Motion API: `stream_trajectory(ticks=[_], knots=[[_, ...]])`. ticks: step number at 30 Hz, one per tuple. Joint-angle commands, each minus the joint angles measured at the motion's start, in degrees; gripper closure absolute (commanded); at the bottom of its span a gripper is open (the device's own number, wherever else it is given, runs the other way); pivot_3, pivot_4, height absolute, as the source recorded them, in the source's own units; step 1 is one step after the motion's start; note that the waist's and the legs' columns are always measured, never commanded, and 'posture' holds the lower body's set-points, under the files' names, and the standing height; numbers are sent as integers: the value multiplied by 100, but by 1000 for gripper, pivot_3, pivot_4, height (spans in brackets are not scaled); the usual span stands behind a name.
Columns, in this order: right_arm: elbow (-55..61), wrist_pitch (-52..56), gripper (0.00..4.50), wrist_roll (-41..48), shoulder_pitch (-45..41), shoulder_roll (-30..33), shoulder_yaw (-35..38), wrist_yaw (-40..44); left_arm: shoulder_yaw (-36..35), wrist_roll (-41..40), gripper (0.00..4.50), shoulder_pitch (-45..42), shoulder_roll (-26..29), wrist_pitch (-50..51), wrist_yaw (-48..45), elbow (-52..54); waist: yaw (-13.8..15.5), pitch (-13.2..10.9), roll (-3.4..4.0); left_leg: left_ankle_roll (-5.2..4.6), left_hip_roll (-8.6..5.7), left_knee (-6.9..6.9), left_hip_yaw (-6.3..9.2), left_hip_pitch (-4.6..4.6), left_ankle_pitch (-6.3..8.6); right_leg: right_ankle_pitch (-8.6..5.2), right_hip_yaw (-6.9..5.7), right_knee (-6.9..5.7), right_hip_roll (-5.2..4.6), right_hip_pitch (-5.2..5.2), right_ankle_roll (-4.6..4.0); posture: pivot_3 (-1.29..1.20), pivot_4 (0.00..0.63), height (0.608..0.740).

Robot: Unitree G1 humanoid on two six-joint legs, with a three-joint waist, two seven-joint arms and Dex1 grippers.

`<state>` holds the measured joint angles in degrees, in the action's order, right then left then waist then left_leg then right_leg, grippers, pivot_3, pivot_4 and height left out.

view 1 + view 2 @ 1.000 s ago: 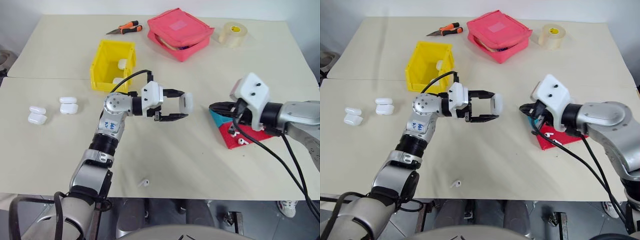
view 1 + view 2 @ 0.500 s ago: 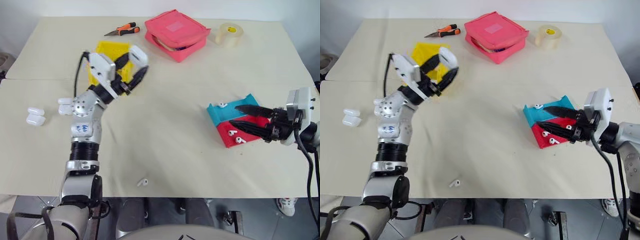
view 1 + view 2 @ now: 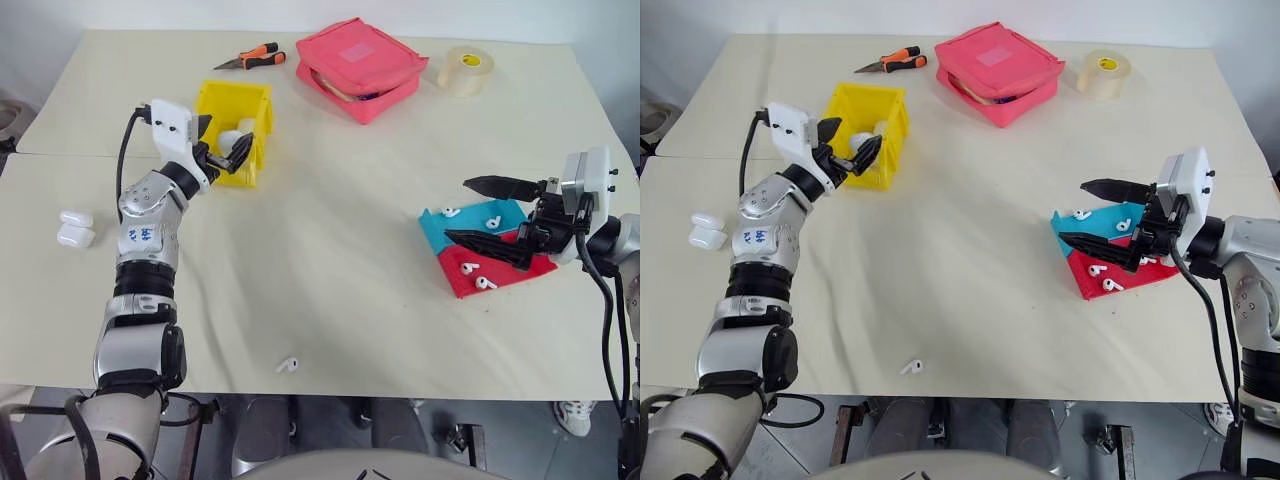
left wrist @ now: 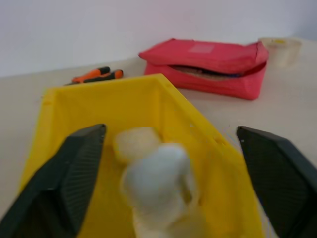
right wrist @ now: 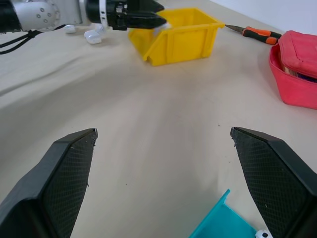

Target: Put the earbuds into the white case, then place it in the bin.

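Note:
The yellow bin (image 3: 262,118) stands at the table's back left. My left gripper (image 3: 226,151) hovers at its front, open, fingers either side of a white case (image 4: 156,181) that sits loose between them inside the bin. A second white case (image 4: 136,142) lies deeper in the bin. At the right, my right gripper (image 3: 486,214) is wide open and empty, just above the teal and red tray (image 3: 512,266). Several earbuds (image 3: 470,267) rest on the tray. One earbud (image 3: 288,365) lies alone near the table's front edge.
Two more white cases (image 3: 74,228) lie side by side at the left, beside my left forearm. A pink-red pouch (image 3: 356,64), orange-handled pliers (image 3: 252,55) and a tape roll (image 3: 465,69) line the back. The table's middle is bare.
My left gripper carried the white case from the table's middle back-left to the bin and opened, letting it go. My right gripper pulled back from the tray and opened wide.

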<state>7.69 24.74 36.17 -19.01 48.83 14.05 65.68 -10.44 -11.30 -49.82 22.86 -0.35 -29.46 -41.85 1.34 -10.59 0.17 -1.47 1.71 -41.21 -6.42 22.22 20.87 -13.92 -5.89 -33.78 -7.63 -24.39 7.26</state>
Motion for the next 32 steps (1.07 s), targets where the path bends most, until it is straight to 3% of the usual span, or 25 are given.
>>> stream_trajectory(ticks=[1, 4, 8, 12, 16, 24, 32], knots=[[88, -106, 0, 24, -55, 64, 156, 22, -11, 7, 42, -145, 82, -112, -38, 76, -4, 0, 0, 0, 0, 1, -2, 0, 0, 0, 0, 0, 0, -1, 0, 0, 150, 740], [141, -88, 0, 63, -32, 86, 233, 31, -33, -174, 42, 46, 137, 95, -287, 597, -23, -1, -1, 1, 1, 3, -7, 0, 0, 0, 2, 0, 0, -5, 0, 0, 150, 740], [131, -143, 0, 113, 47, 120, 348, 151, -6, -160, 42, 848, 373, 420, -305, 2222, -49, -1, -1, 1, 4, 3, -9, -2, -1, 0, 5, -4, -1, -6, 0, 0, 150, 740], [-9, -243, 0, 76, 62, 121, 373, 330, -225, -1041, 42, 1468, 664, 970, -1246, 3129, -47, 0, -1, 2, 6, -2, -11, -4, -1, 0, 9, -9, -1, -7, 0, 0, 150, 740], [-426, -476, 0, -40, 100, 169, 329, 728, -713, -1823, 42, 2690, 1357, 1117, -2389, 4108, -95, 0, 0, 5, 9, 0, -12, -9, -2, -1, 12, -12, -2, -7, -2, 0, 150, 740], [-887, -760, 0, -59, 339, 352, 292, 1557, -1545, -2290, 42, 4042, 2027, 1051, -3295, 4255, -130, 0, 0, 5, 11, 1, -10, -11, -1, -3, 12, -15, -5, -8, -6, 0, 150, 740], [-1201, -917, 0, -224, 226, 303, 131, 1754, -1628, -2387, 42, 4125, 1925, 643, -3499, 4267, -143, 1, 1, 6, 13, 4, -15, -12, 1, -4, 12, -18, -8, -13, -9, 0, 150, 740]])
